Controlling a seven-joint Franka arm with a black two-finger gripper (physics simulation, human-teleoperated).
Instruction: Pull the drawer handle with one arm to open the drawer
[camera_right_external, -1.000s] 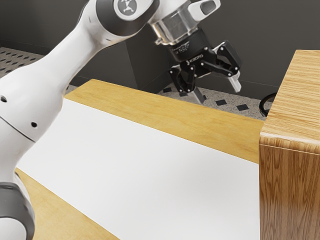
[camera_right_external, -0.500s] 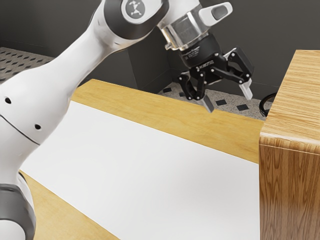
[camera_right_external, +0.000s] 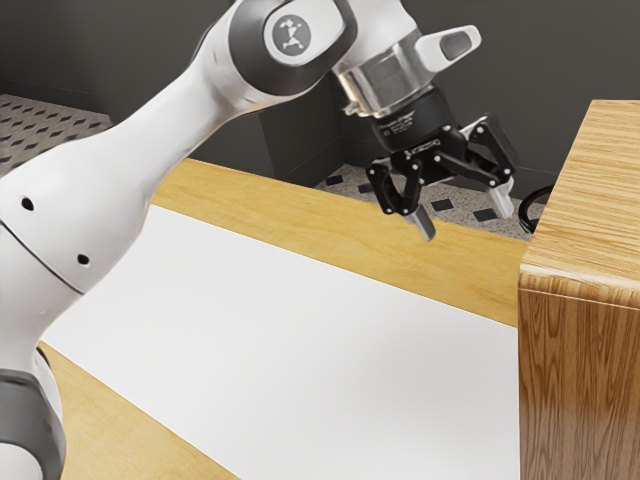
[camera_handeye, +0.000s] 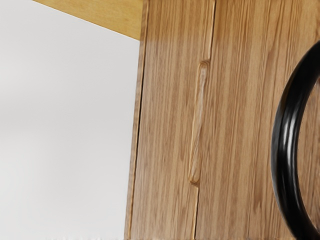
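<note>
Hanging over wooden bench (camera_right_external: 300, 215), beside drawer cabinet (camera_right_external: 585, 320) at exterior view's right.
Poised with end effector (camera_right_external: 466, 218) spread apart, gripping nothing, close to but not touching black ring handle (camera_right_external: 528, 208) on cabinet front, looming in wrist view (camera_handeye: 284, 150).
</note>
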